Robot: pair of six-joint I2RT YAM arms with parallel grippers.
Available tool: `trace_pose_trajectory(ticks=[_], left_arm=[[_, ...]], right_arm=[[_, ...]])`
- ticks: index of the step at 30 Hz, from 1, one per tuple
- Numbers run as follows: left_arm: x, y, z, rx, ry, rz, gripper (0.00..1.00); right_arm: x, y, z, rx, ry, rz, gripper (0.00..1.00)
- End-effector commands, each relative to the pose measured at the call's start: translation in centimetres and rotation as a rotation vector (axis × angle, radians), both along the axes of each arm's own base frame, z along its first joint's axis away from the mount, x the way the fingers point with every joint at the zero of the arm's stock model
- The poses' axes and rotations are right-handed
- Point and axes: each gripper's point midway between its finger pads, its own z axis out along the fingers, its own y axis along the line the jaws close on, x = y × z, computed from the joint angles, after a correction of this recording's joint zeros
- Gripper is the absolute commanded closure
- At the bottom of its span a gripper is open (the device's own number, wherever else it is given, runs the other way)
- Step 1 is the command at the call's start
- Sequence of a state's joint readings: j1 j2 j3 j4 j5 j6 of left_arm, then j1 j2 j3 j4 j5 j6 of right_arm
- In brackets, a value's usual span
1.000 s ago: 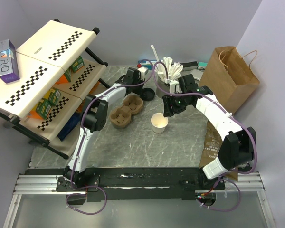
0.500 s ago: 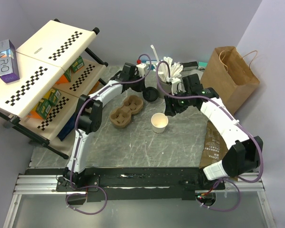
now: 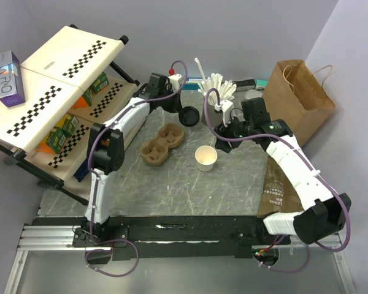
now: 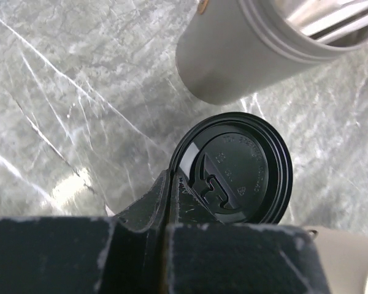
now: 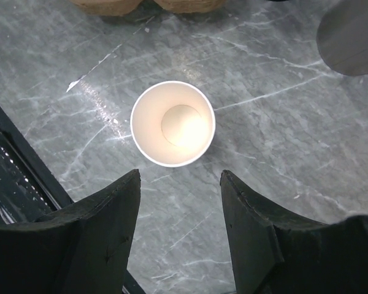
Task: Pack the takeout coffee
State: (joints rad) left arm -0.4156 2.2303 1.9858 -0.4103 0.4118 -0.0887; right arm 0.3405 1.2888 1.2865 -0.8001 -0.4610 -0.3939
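- The black lid [image 4: 239,171] is pinched by its rim in the left end effector [image 4: 170,185], jaws closed tight on it, just beside the grey cup of sticks [image 4: 245,49] at the far side of the table [image 4: 61,92].
- From here I can tell that the lid clears the table.
- The white paper cup [image 5: 173,124] stands upright and uncovered on the table, just past the tips of the right end effector [image 5: 179,180], which hangs above with jaws partly apart, holding nothing.
- The left arm is stretched long towards the back, its forearm passing behind the brown carrier [image 3: 162,143].
- The right arm is bent at the elbow, reaching in from the paper bag [image 3: 297,92] side.
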Motion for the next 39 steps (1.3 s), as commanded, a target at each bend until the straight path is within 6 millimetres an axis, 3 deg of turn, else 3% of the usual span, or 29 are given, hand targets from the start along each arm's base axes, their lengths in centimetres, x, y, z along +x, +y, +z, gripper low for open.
trace_pose_trajectory(ticks=[1,9,14,17,20,21,22,23,24,25,26,29,31,35,39], left_arm=[[1.2,-0.6,-1.2,0.019,-0.024,-0.023,0.99],[-0.2,-3.0,-2.7,-0.103,0.060,-0.148,0.99],[-0.4,-3.3,-3.4,-0.114,0.081,-0.153,0.88],[-0.2,-3.0,-3.4,-0.102,0.069,-0.146,0.66],[-0.6,-2.7,-2.3,-0.088,0.020,-0.179,0.59],[-1.1,-2.5,0.2,-0.098,-0.036,-0.193,0.58],[-1.5,-2.4,0.9,-0.103,-0.067,-0.208,0.57],[-3.2,-2.3,0.0,-0.083,-0.118,-0.324,0.56],[-4.6,-2.2,2.1,-0.089,-0.180,-0.390,0.55],[-6.0,-2.2,2.1,-0.085,-0.199,-0.455,0.55],[-8.3,-2.0,1.0,-0.066,-0.208,-0.575,0.55],[-11.4,-1.9,0.2,0.006,-0.245,-0.738,0.57],[-12.2,-2.6,-0.8,0.043,-0.252,-0.796,0.59],[-12.0,-3.9,-1.9,0.082,-0.299,-0.837,0.62],[-10.6,-4.7,-3.6,0.139,-0.331,-0.837,0.64]], right_arm=[[0.4,0.9,1.4,0.006,-0.062,0.036,0.38],[0.0,0.7,1.1,-0.013,-0.045,0.027,0.38],[-0.2,0.7,0.5,-0.014,-0.023,0.018,0.38],[-0.3,0.5,0.6,-0.016,-0.026,0.016,0.37],[-0.3,0.2,0.6,-0.029,-0.041,0.016,0.37],[-0.4,0.0,0.6,-0.036,-0.047,0.012,0.37],[-0.4,-0.1,0.6,-0.043,-0.052,0.012,0.37],[-0.5,-0.2,0.6,-0.047,-0.057,0.013,0.37],[-0.7,-0.3,0.6,-0.046,-0.058,0.011,0.37],[-0.8,-0.5,0.6,-0.046,-0.060,0.007,0.37],[-0.9,-0.6,0.7,-0.043,-0.058,0.007,0.37],[-1.4,-0.7,0.8,-0.028,-0.046,0.008,0.37],[-1.6,-0.7,1.0,-0.028,-0.047,0.014,0.37],[-1.9,-0.9,1.3,-0.038,-0.035,0.021,0.37],[-2.1,-1.1,1.7,-0.048,-0.038,0.016,0.37]])
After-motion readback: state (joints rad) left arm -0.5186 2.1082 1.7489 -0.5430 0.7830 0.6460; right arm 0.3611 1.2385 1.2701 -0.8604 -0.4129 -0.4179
